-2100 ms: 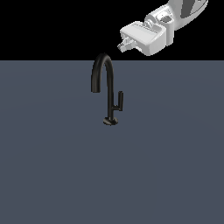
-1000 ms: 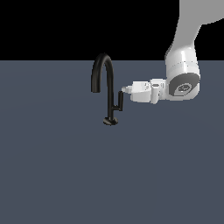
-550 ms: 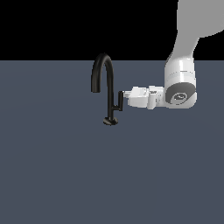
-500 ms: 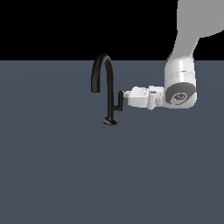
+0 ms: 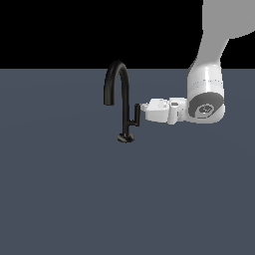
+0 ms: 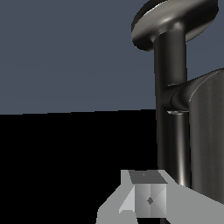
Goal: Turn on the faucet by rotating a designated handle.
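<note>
The black gooseneck faucet (image 5: pixel 122 102) stands upright on the grey surface, its spout arching toward the exterior view's left. Its short vertical handle (image 5: pixel 137 113) sits on a stub on the stem's right side. My gripper (image 5: pixel 144 106) lies horizontal, its tip right against the handle's upper part from the exterior view's right. In the wrist view the handle (image 6: pixel 205 135) looms close beside the stem (image 6: pixel 171 109) and the round base (image 6: pixel 175 19). My gripper (image 6: pixel 144 197) shows as one closed block, shut with nothing between the fingers.
The flat dark grey surface (image 5: pixel 74 199) spreads all round the faucet. My white arm (image 5: pixel 205 97) rises to the upper right of the exterior view. Nothing else stands on the surface.
The gripper came down from the upper right and swung level, then edged left up to the handle. Over the last half second it barely moved. The handle's position looks unchanged.
</note>
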Controlling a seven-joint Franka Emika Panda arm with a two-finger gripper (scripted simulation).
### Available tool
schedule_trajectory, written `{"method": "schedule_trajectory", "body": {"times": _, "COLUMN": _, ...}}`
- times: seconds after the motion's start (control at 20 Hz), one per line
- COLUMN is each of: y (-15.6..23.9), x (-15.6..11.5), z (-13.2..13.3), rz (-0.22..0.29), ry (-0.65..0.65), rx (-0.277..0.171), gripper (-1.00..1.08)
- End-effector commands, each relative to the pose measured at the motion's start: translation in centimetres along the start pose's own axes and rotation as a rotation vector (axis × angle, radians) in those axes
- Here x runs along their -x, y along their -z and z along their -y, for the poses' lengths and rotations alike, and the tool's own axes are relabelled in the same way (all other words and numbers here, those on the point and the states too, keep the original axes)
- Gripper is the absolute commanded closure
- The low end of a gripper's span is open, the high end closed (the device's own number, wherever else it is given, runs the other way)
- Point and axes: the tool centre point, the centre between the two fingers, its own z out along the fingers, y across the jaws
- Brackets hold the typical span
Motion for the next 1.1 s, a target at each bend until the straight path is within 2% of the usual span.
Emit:
{"method": "schedule_trajectory", "body": {"times": 0.0, "y": 0.0, "x": 0.2, "z": -0.6, "rz": 0.0, "ry": 0.0, "rx": 0.0, "gripper": 1.08}}
{"method": "schedule_trajectory", "body": {"times": 0.75, "y": 0.0, "x": 1.5, "z": -4.5, "rz": 0.0, "ry": 0.0, "rx": 0.0, "gripper": 1.08}}
{"method": "schedule_trajectory", "body": {"times": 0.85, "y": 0.0, "x": 1.5, "z": -3.9, "rz": -0.002, "ry": 0.006, "rx": -0.005, "gripper": 1.08}}
{"method": "schedule_trajectory", "body": {"times": 1.05, "y": 0.0, "x": 0.9, "z": -5.3, "rz": -0.001, "ry": 0.004, "rx": -0.004, "gripper": 1.08}}
